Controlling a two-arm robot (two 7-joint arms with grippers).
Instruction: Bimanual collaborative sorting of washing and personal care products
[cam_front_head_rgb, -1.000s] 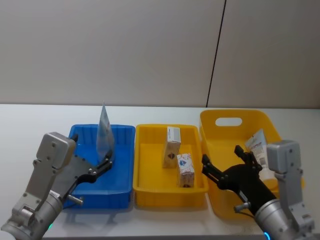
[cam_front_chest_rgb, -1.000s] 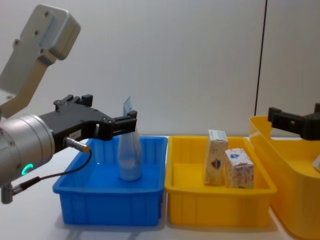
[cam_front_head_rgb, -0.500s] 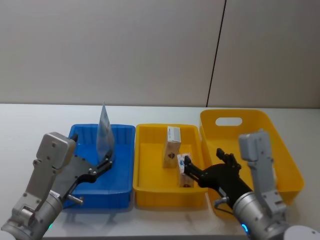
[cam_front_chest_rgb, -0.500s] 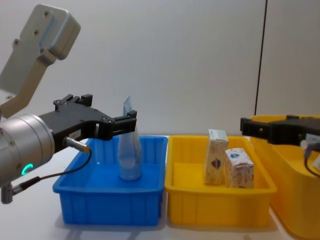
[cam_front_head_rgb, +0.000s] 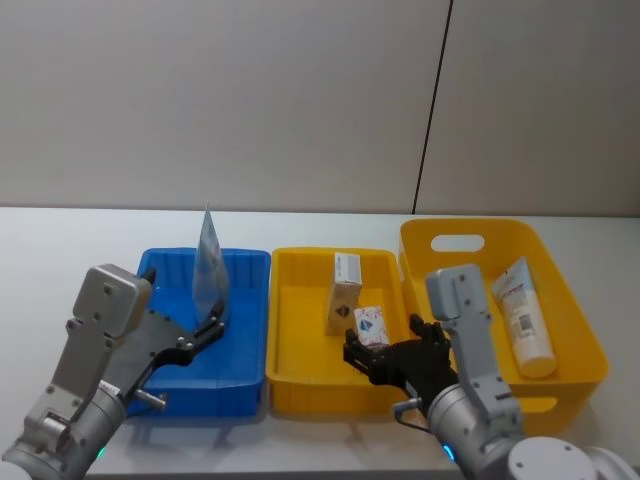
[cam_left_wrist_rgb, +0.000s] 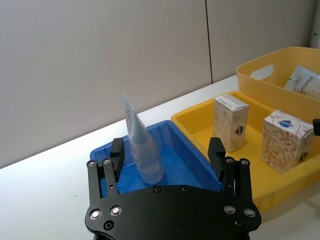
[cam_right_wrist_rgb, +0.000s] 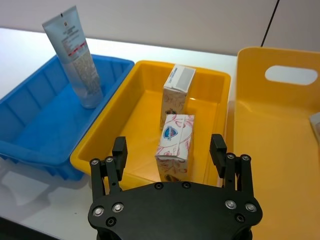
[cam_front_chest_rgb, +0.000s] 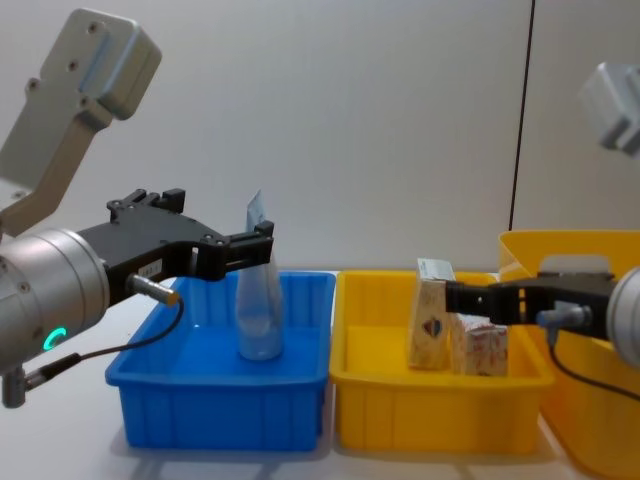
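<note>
Head view: three bins stand in a row on the white bench (cam_front_head_rgb: 60, 250), namely a blue bin (cam_front_head_rgb: 245, 330) on the robot's left, a shallow yellow bin (cam_front_head_rgb: 300, 330) in the middle, and a deeper yellow basket (cam_front_head_rgb: 440, 282) with a handle slot on the right. An upright tube (cam_front_head_rgb: 208, 265) stands on its cap in the blue bin, tapering to a flat top edge. Two cartons are in the middle bin: a tall carton (cam_front_head_rgb: 344, 292) standing farther back, and a short carton (cam_front_head_rgb: 370, 324) with a blue-and-red emblem just in front of it. A second tube (cam_front_head_rgb: 522, 315), white with a red-printed label, lies on the floor of the basket.

The left gripper (cam_front_head_rgb: 208, 328) hangs over the near part of the blue bin. Its jaws are spread wide and hold nothing. In the left wrist view the upright tube stands just beyond them, closer to one finger (cam_left_wrist_rgb: 117, 152) than to the other, and clear of both.

The right gripper (cam_front_head_rgb: 390, 348) reaches over the near edge of the middle bin. Its jaws are released and empty. In the right wrist view they straddle the short carton with a gap on either side. From the chest view this gripper comes in level with the cartons.
</note>
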